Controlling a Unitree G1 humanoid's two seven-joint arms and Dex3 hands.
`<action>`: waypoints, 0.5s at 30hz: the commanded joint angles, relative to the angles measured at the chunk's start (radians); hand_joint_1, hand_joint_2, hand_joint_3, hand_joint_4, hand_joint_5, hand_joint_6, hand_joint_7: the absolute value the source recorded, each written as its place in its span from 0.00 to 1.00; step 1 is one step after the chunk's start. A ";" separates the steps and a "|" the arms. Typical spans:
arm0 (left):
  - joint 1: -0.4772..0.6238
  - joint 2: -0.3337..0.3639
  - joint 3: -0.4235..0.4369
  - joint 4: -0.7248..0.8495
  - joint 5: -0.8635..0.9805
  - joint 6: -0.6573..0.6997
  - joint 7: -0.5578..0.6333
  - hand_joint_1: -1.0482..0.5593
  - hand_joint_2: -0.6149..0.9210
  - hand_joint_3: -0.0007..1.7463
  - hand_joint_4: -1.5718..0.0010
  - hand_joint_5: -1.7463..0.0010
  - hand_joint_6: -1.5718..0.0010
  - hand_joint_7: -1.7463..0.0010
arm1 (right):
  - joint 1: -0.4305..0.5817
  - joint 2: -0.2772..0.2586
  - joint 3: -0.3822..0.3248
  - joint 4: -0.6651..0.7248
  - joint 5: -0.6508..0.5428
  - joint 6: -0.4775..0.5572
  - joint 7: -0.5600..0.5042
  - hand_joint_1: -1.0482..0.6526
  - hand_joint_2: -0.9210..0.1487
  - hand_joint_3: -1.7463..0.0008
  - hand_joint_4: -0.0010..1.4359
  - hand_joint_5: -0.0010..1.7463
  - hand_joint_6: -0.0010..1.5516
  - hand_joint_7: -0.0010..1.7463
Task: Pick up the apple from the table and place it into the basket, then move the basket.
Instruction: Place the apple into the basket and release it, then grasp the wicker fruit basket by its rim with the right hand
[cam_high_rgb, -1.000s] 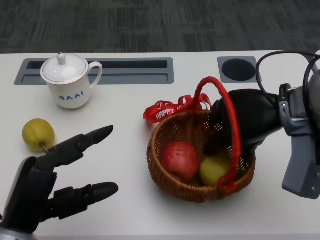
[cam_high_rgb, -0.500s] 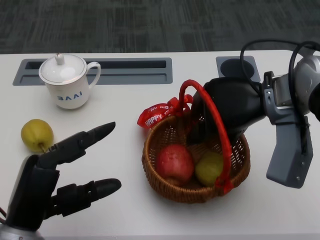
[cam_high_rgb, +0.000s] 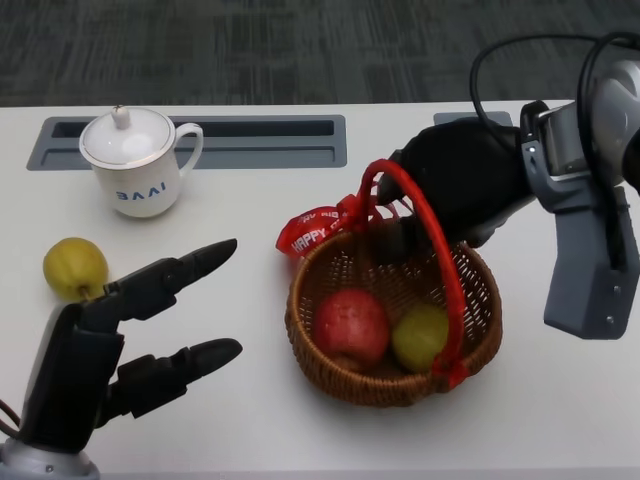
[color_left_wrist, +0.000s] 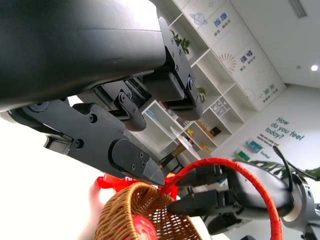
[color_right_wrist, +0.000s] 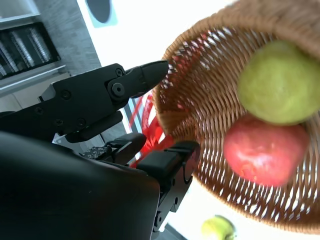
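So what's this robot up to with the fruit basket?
It is working on a wicker basket that has a red apple and a green fruit inside. Its right hand is at the basket's far rim, by the red handle; whether it grips anything is unclear. The left hand hangs open over the table, holding nothing. A yellow-green fruit and a lidded white mug sit off to that side.
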 joint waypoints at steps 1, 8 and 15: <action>-0.002 0.001 0.009 0.002 0.006 -0.006 0.022 0.54 0.94 0.00 0.46 0.99 0.52 0.99 | -0.055 -0.041 0.024 -0.018 -0.022 -0.013 -0.007 0.26 0.21 1.00 0.33 0.00 0.28 0.00; 0.004 0.010 0.010 -0.004 -0.001 -0.005 0.015 0.53 0.94 0.00 0.47 1.00 0.52 1.00 | -0.087 -0.104 0.066 -0.040 -0.075 0.013 -0.081 0.08 0.20 1.00 0.27 0.00 0.21 0.00; -0.011 0.012 0.007 0.008 -0.018 -0.011 0.009 0.52 0.93 0.00 0.46 1.00 0.52 1.00 | -0.065 -0.128 0.129 -0.041 -0.138 0.072 -0.209 0.07 0.17 0.99 0.27 0.01 0.21 0.00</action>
